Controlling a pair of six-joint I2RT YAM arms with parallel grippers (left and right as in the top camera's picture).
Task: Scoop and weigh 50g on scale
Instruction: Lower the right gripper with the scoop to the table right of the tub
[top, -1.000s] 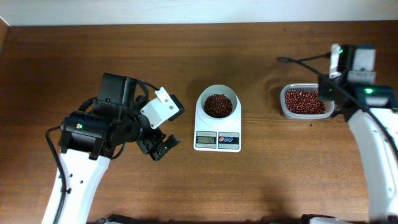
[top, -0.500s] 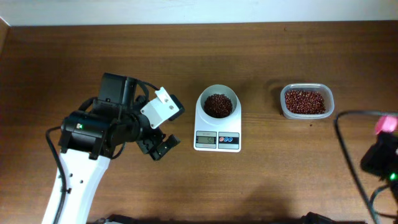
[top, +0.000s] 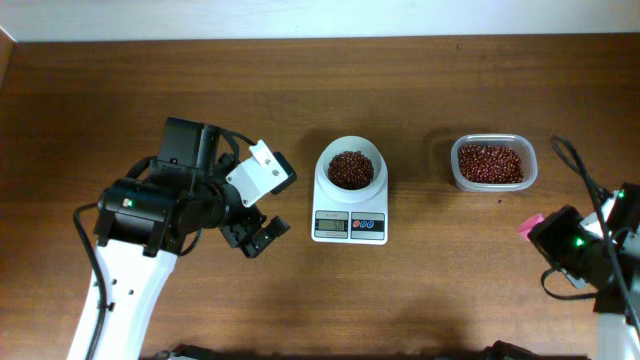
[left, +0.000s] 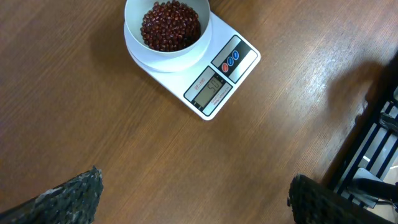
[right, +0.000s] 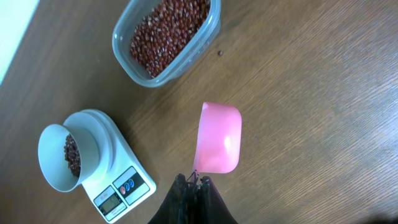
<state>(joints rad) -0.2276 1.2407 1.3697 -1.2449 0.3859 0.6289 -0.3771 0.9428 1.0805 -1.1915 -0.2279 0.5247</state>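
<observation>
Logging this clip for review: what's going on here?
The bowl on the scale holds a heap of red-brown beans. The right gripper is shut on the handle of an empty pink scoop, held over the table near the clear tub with more beans. The left gripper hangs open beside the scale, holding nothing. The display is too small to read.

1. The table (top: 420, 290) is of dark brown wood, and its grain runs from left to right.
2. A small white scale (top: 350, 204) stands near the middle of the table, with its display and buttons turned to the near edge.
3. A clear plastic tub (top: 455, 168) stands to the right of the scale, well apart from it.
4. One loose bean (right: 219, 53) lies on the bare wood near the tub, not touching it.
</observation>
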